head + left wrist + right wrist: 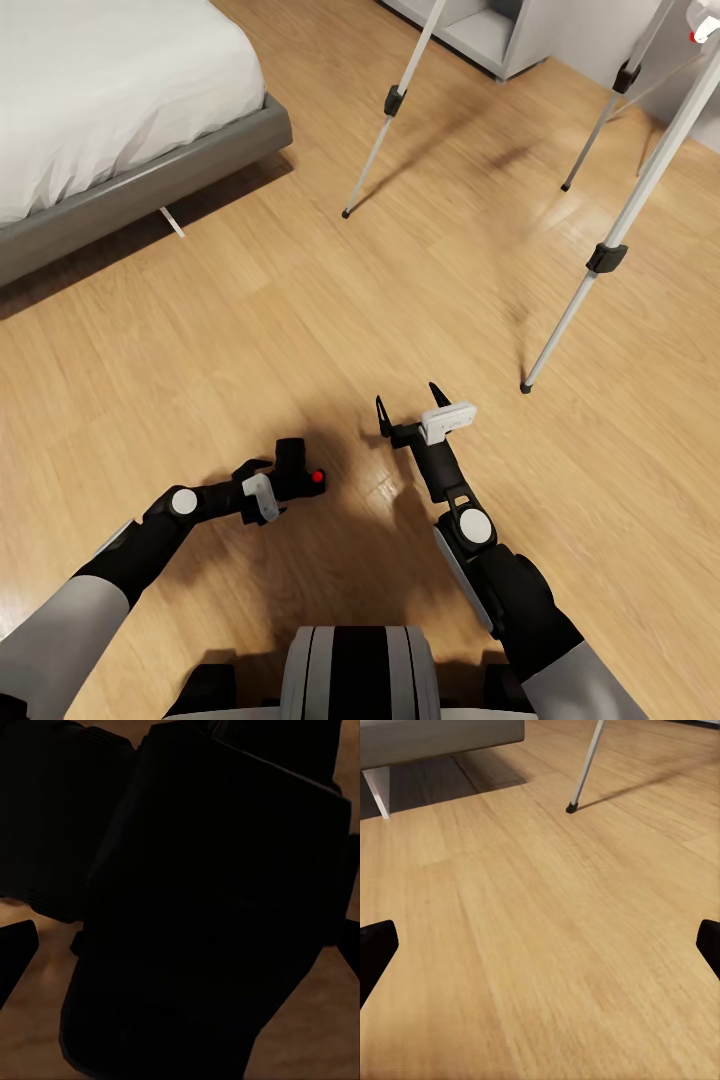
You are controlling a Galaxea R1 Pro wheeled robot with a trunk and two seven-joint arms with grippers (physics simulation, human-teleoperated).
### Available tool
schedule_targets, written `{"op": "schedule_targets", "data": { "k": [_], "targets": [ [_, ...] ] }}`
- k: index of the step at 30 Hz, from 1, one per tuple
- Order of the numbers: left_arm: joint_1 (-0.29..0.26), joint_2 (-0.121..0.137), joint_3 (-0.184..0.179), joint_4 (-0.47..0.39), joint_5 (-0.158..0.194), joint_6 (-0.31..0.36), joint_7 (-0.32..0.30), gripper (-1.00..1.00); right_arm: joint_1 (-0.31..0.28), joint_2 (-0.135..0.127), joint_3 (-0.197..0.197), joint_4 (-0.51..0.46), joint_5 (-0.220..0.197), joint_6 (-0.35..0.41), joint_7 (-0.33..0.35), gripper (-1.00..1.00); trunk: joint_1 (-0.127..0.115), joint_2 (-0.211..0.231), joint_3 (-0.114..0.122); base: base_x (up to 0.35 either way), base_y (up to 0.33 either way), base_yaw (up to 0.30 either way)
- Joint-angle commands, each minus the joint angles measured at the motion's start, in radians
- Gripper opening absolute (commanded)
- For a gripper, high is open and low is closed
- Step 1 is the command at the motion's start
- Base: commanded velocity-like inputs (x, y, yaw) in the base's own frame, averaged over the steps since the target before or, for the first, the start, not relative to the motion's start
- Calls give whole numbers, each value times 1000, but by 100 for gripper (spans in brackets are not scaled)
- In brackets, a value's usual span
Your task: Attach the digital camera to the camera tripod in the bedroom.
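Even, bright; soft shadows; sharp renders

A light wood floor (pixel 250 330) is seen, with a grey-framed white bed (pixel 120 110) at one side and a pale grey cabinet (pixel 500 35) beyond.

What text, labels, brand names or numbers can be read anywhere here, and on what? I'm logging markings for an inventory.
None can be read.
Digital camera, held in the left gripper: black body and a red button, no lettering legible.
Right gripper: a white block behind it carries faint dark marks, too small and blurred to read.
Camera tripod, bed and floor: no markings visible.
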Motion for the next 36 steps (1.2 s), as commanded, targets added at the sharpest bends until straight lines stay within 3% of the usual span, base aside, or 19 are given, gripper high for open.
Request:
{"op": "schedule_targets", "data": {
  "k": [1, 34, 35, 36],
  "targets": [
    [0, 1, -2, -1, -11, -9, 1, 100, -1, 0, 2, 0, 3, -2, -8, 100, 0, 0, 0, 0, 0, 0],
    [0, 1, -3, 1, -11, -9, 1, 100, -1, 0, 2, 0, 3, -2, -8, 100, 0, 0, 0, 0, 0, 0],
    [0, 1, -3, 1, -11, -9, 1, -100, -1, 0, 2, 0, 3, -2, -8, 100, 0, 0, 0, 0, 0, 0],
    [0, 1, -3, 1, -11, -9, 1, -100, -1, 0, 2, 0, 3, -2, -8, 100, 0, 0, 0, 0, 0, 0]
  ]
}}
